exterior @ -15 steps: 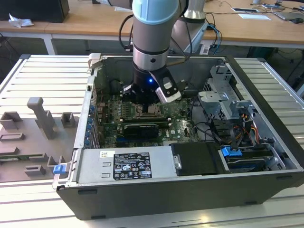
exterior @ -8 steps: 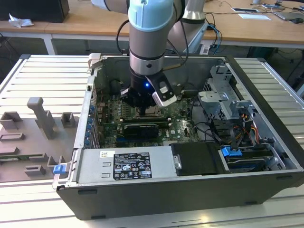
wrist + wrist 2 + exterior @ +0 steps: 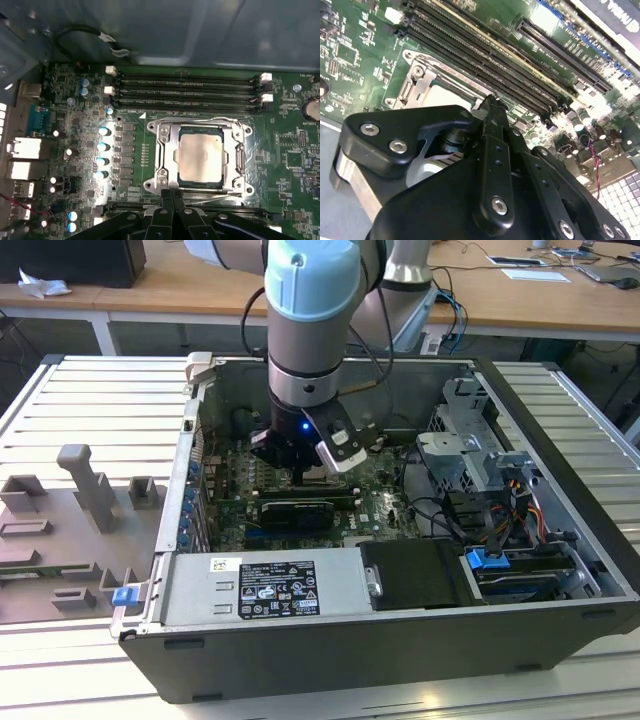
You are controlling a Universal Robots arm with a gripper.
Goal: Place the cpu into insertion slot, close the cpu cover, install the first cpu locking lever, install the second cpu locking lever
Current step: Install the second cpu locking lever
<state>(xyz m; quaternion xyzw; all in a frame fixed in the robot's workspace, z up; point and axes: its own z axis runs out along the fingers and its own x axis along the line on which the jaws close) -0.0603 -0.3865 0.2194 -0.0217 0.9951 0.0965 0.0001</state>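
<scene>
Hovering with black gripper (image 3: 172,194) fingers pressed together, empty, at silvery windowed cpu cover (image 3: 200,125) closed over pale square cpu (image 3: 201,156); near lever apparently not yet latched, pressing it down pending.

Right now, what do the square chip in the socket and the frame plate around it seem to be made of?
The small square pale chip looks metal-topped: a matte, silver-beige face with soft, dull reflection. The thin silvery frame plate around it seems to be bare sheet metal, probably steel: bright glints and sharp pressed edges. The exact alloy cannot be told.
</scene>
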